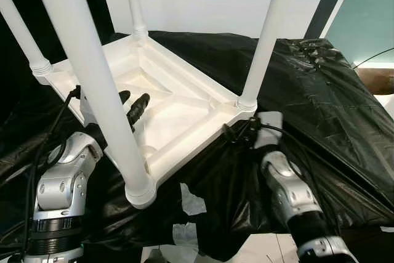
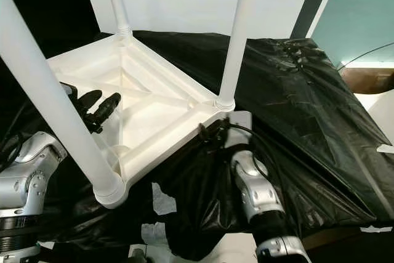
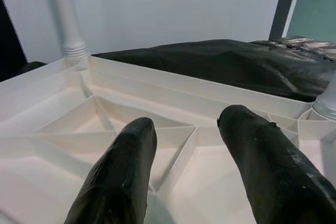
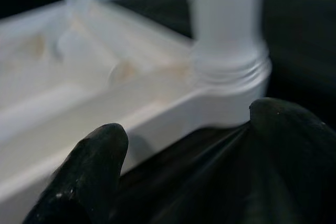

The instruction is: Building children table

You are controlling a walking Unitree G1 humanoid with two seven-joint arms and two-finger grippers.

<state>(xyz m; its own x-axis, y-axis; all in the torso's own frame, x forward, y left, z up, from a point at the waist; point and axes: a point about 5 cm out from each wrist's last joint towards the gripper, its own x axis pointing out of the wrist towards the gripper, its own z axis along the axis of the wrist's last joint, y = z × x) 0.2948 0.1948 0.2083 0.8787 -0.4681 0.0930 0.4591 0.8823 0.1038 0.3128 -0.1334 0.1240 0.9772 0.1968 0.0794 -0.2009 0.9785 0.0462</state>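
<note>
Nearest the camera stands one white leg [image 1: 92,84], screwed upright into the near corner of the upturned children's table [image 1: 178,115], with the left arm [image 1: 61,183] just beside its foot. That table lies top down on a surface draped in black plastic sheet [image 1: 320,109], its ribbed underside facing up and all four legs rising from the corners, so the build looks close to finished. The left tool [image 1: 132,106] is over the rim and inside the ribbed underside, its two black fingers [image 3: 126,171] spread apart and gripping nothing; the table's middle lies straight ahead of it and the far legs beyond. The right tool [image 2: 208,132] sits just outside the right-hand corner, fingers apart and empty, with the threaded collar of that corner's leg [image 4: 226,51] directly ahead of it and very near. In my judgement the right arm is the nearer one to a leg, and that leg's long axis runs vertical, across the fingers' reach.
</note>
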